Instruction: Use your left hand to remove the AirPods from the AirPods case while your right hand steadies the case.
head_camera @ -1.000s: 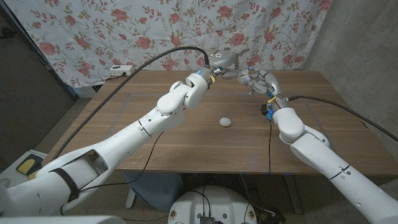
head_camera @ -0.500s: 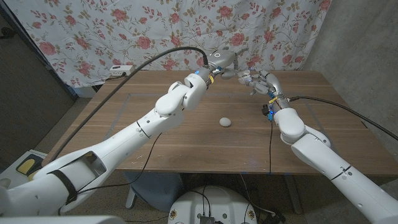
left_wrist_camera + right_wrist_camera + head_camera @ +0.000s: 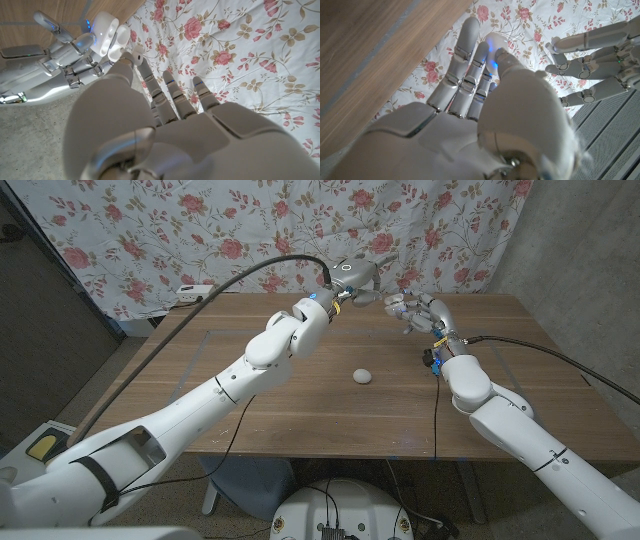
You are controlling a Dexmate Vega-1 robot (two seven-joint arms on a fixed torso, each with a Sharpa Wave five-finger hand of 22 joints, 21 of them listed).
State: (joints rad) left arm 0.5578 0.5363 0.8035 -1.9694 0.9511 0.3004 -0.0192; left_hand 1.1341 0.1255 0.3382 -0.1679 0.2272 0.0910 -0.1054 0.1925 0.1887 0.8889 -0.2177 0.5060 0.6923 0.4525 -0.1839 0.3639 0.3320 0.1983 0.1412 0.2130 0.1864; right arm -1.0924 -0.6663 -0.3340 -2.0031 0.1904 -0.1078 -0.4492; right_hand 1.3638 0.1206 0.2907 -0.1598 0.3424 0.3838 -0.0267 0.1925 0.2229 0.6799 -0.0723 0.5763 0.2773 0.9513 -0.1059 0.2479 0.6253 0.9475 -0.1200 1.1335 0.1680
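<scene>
In the upper centre of the head view, the left hand (image 3: 356, 278) and right hand (image 3: 413, 308) are raised close together above the far edge of the wooden table (image 3: 250, 400); no case is discernible there. The left wrist view resolves it: the right hand grips the open white AirPods case (image 3: 106, 35) at upper left, the left hand's thumb and index finger pinching a small white earbud, the other fingers (image 3: 172, 92) extended. A small white object (image 3: 362, 376) lies mid-table.

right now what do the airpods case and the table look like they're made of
AirPods case: likely glossy white plastic; its smooth rounded shell catches a bright highlight while held in the right hand. Table: wood or wood veneer, matte brown with visible grain streaks.
</scene>
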